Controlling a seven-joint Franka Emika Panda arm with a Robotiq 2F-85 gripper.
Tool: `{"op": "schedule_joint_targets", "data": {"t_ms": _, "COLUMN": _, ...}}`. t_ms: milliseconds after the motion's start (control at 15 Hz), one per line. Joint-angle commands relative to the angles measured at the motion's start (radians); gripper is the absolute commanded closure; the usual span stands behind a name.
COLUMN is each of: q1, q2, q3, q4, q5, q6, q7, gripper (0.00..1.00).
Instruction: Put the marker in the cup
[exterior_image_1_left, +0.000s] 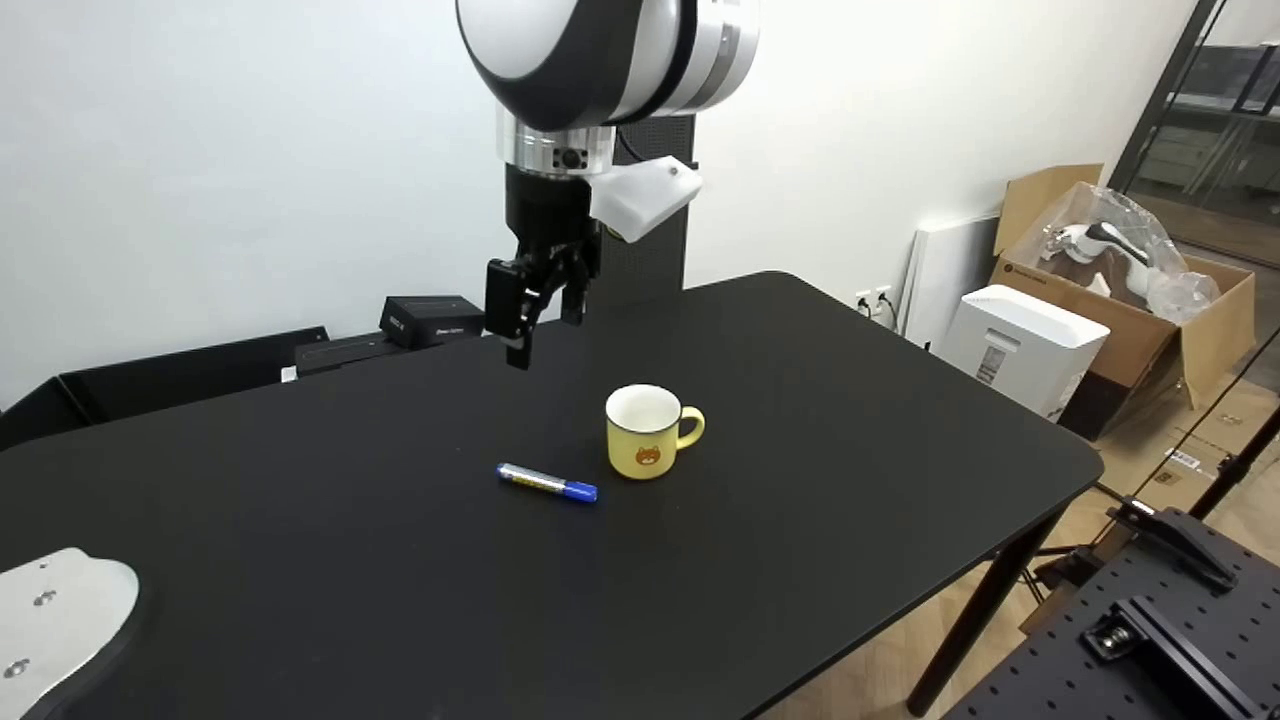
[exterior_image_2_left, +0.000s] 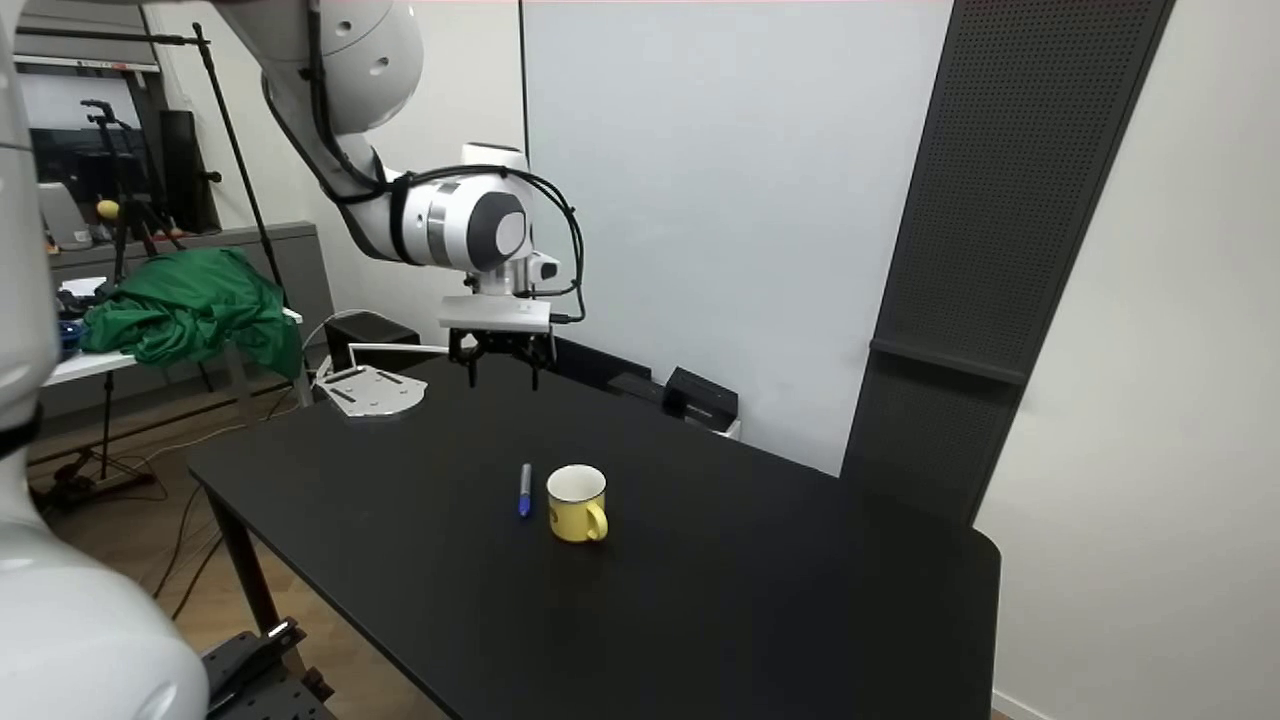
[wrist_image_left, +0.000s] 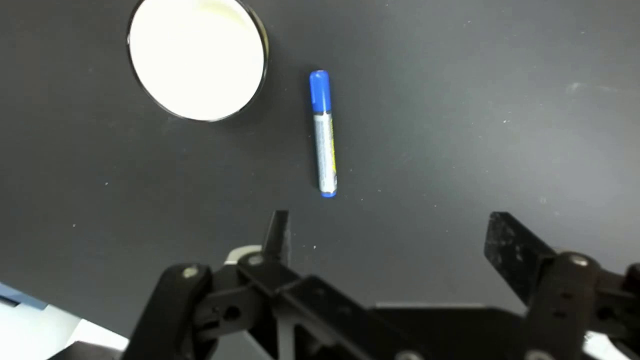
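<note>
Black tabletop (exterior_image_1_left: 820, 500) spreads out before a white wall (exterior_image_1_left: 850, 130). Well above it hangs the Robotiq gripper (wrist_image_left: 392, 225), jaws spread wide and holding nothing. Outward from there, the blue-capped marker (wrist_image_left: 324, 132) lies flat on the tabletop, and near its capped end, not touching, stands the yellow bear-face mug (exterior_image_1_left: 645, 437), upright, with no marker inside. I judge the task to be at its start: neither grasp nor placing is done. Left are lowering to the marker, gripping, lifting, carrying it over the mug's rim and letting go.
</note>
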Motion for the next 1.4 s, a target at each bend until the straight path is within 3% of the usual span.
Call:
{"op": "schedule_joint_targets", "data": {"t_ms": 0, "q1": 0.044, "q2": -0.004, "q3": -0.027, "q4": -0.025, "q5": -0.152, "q6": 0.091, "q7": 0.085, "gripper": 0.00}}
{"op": "schedule_joint_targets", "data": {"t_ms": 267, "q1": 0.076, "q2": 0.037, "q3": -0.051, "q4": -0.060, "q5": -0.289, "q6": 0.190, "q7": 0.174, "gripper": 0.00}}
{"op": "schedule_joint_targets", "data": {"t_ms": 667, "q1": 0.114, "q2": 0.166, "q3": -0.130, "q4": -0.067, "q5": -0.373, "q6": 0.265, "q7": 0.313, "gripper": 0.00}}
{"op": "schedule_joint_targets", "data": {"t_ms": 1133, "q1": 0.106, "q2": 0.210, "q3": -0.133, "q4": -0.078, "q5": -0.339, "q6": 0.262, "q7": 0.256, "gripper": 0.00}}
{"op": "schedule_joint_targets", "data": {"t_ms": 1333, "q1": 0.125, "q2": 0.212, "q3": -0.151, "q4": -0.072, "q5": -0.381, "q6": 0.310, "q7": 0.263, "gripper": 0.00}}
